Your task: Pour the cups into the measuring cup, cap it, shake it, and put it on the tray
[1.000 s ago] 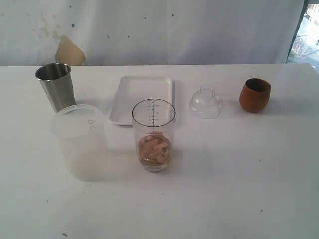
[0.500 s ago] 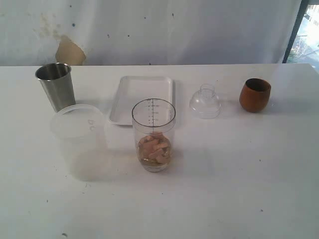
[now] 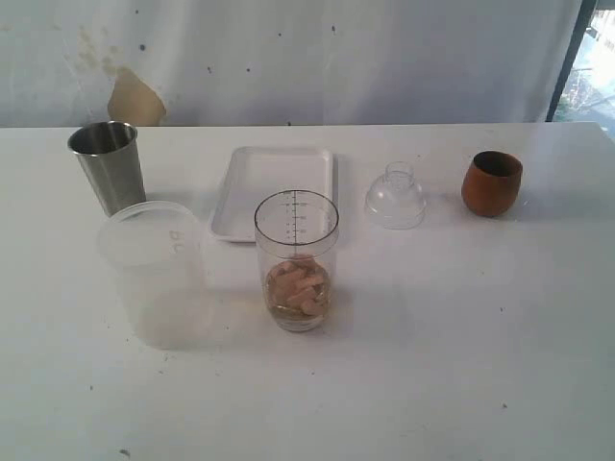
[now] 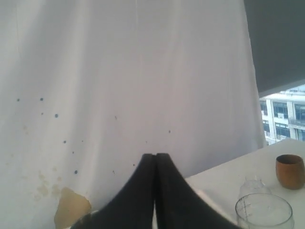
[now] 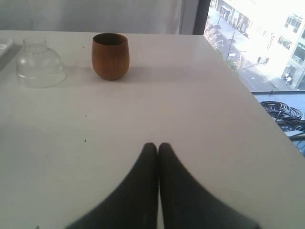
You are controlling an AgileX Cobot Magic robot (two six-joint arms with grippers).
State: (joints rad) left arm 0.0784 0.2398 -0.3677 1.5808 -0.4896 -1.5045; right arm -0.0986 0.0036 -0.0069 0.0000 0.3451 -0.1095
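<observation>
The clear measuring cup (image 3: 296,259) stands upright mid-table with pale pink pieces at its bottom; its rim (image 4: 264,212) shows in the left wrist view. Behind it lies the white tray (image 3: 274,187). The clear dome cap (image 3: 395,197) (image 5: 40,64) sits right of the tray. The brown wooden cup (image 3: 492,182) (image 5: 110,55) (image 4: 289,171) stands at the right. The steel tumbler (image 3: 108,165) stands at the back left. Neither arm shows in the exterior view. My left gripper (image 4: 155,155) is shut and empty, raised toward the curtain. My right gripper (image 5: 157,145) is shut and empty above bare table, well short of the wooden cup.
A frosted translucent tub (image 3: 154,274) stands front left, just before the tumbler. A white curtain (image 3: 288,58) hangs behind the table. The table's right edge (image 5: 248,88) drops off beside a window.
</observation>
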